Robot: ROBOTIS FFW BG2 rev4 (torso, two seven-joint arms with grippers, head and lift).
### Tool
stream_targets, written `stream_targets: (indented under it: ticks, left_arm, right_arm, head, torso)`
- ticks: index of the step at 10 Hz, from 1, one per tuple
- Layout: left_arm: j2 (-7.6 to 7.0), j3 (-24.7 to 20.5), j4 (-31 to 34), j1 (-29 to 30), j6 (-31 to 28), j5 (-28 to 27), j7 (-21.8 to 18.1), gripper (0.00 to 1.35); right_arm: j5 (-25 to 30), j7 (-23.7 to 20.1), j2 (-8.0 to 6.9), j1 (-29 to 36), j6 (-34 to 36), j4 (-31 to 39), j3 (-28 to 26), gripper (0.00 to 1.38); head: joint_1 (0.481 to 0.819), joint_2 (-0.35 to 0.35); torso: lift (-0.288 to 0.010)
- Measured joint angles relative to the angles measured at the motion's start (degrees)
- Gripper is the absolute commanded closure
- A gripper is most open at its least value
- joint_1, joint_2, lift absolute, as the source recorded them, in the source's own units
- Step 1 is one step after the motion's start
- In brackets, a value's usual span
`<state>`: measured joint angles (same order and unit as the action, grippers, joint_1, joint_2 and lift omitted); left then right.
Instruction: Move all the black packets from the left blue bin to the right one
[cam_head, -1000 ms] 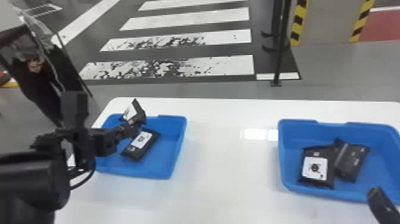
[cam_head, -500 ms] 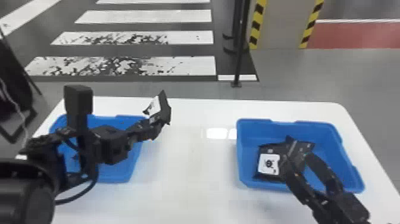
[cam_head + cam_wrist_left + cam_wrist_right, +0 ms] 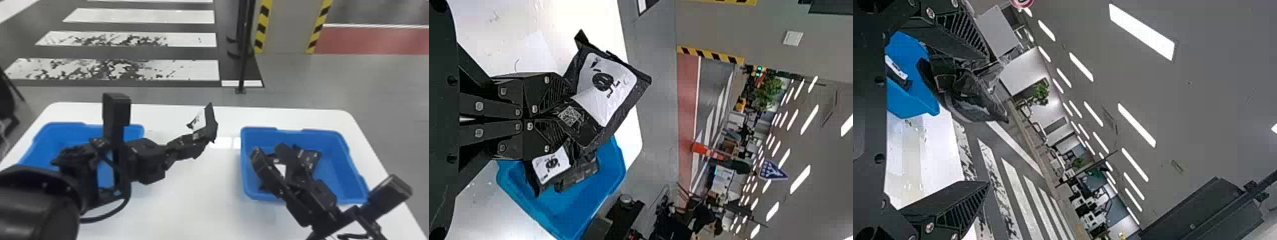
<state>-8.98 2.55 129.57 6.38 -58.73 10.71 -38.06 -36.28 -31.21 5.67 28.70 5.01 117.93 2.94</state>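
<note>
In the head view, my left gripper (image 3: 198, 138) is shut on a black packet (image 3: 210, 123), held above the table between the bins. The left wrist view has the gripper (image 3: 551, 117) closed on this white-labelled packet (image 3: 626, 95). My right gripper (image 3: 267, 152) stands open over the right blue bin (image 3: 322, 133), partly covering its two packets, one (image 3: 312, 159) showing behind the fingers. In the right wrist view, the gripper (image 3: 987, 117) has its fingers wide apart; the held packet (image 3: 975, 97) shows farther off. The left blue bin (image 3: 67, 129) is partly hidden by my left arm; a packet (image 3: 899, 75) lies in it.
Both bins stand on a white table (image 3: 191, 204), with a stretch of tabletop between them. A dark pole (image 3: 244, 63) on a foot stands on the floor behind the table's far edge.
My left gripper has lifted the packet out of the left bin and carried it right. The right gripper has come in from the right edge to over the right bin. The head view has shifted.
</note>
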Motion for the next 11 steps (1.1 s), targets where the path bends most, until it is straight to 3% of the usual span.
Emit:
stream_targets:
  ticks: [6,7,8,10,11]
  left_arm:
    - [-0.98,8.96,-4.21,-4.04,0.1,5.6,-0.09,1.21]
    - [-1.02,9.76,-4.88,-4.47,0.23,6.3,-0.09,1.21]
    - [-1.04,10.09,-5.23,-4.65,0.5,6.78,-0.08,1.21]
    - [-1.05,10.5,-5.33,-4.79,0.71,7.57,-0.08,1.21]
    - [-1.03,10.62,-5.33,-4.78,0.77,7.83,-0.08,1.21]
  right_arm:
    - [-2.4,1.27,2.02,-7.9,2.75,-3.9,2.51,0.14]
    - [-1.99,1.52,2.12,-8.45,3.48,-3.91,2.64,0.34]
    - [-1.65,1.77,2.15,-8.76,4.14,-4.07,2.82,0.82]
    - [-1.49,2.82,1.97,-8.98,4.35,-4.46,2.88,1.3]
    - [-1.33,2.99,1.89,-9.0,3.72,-4.46,2.8,1.28]
  head:
    - [0.695,-0.118]
    - [0.695,-0.125]
    - [0.695,-0.126]
    - [0.695,-0.133]
    - [0.695,-0.14]
  torso:
    - [-0.146]
    - [-0.146]
    - [-0.146]
    - [-0.146]
    - [-0.146]
